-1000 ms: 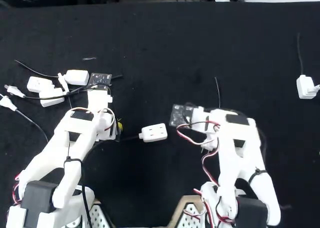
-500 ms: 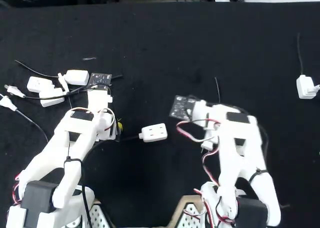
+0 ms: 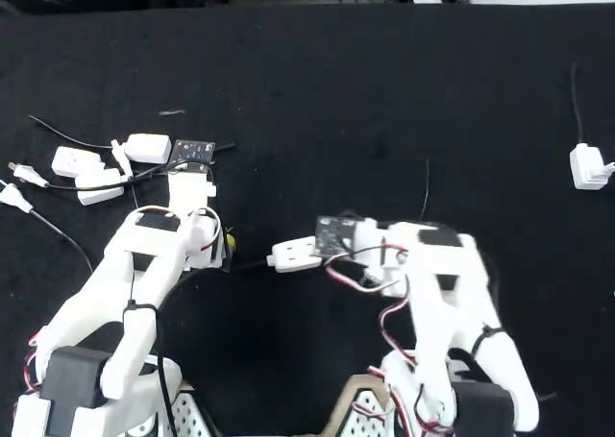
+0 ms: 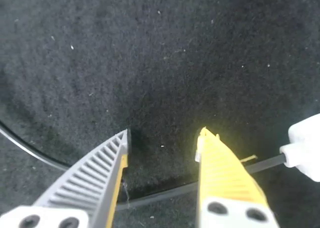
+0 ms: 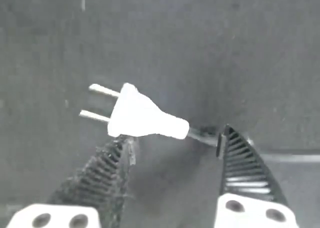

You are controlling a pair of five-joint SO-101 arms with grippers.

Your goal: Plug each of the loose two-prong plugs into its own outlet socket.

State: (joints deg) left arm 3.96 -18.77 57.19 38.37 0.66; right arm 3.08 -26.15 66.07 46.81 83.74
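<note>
A white outlet socket [image 3: 295, 254] lies mid-table on a black cord [image 4: 225, 175]; its corner [image 4: 306, 145] shows in the left wrist view. My left gripper [image 4: 164, 138] stands open low over the cloth just left of the socket [image 3: 226, 248], nothing between its fingers. My right gripper [image 5: 172, 138] is open around a white two-prong plug [image 5: 142, 117]. Its prongs stick out past one finger and its cord runs to the other. The right arm [image 3: 428, 264] has its wrist right beside the socket's right end. The plug's thin wire [image 3: 426, 178] trails off behind.
A cluster of white adapters and sockets [image 3: 101, 168] with tangled black cords lies at the far left. Two loose plugs [image 3: 14, 197] lie near the left edge. Another white adapter [image 3: 584, 165] sits at the far right edge.
The right arm swung left, bringing its wrist from mid-right up against the socket's right end, the thin wire shifting with it. The left arm stayed still.
</note>
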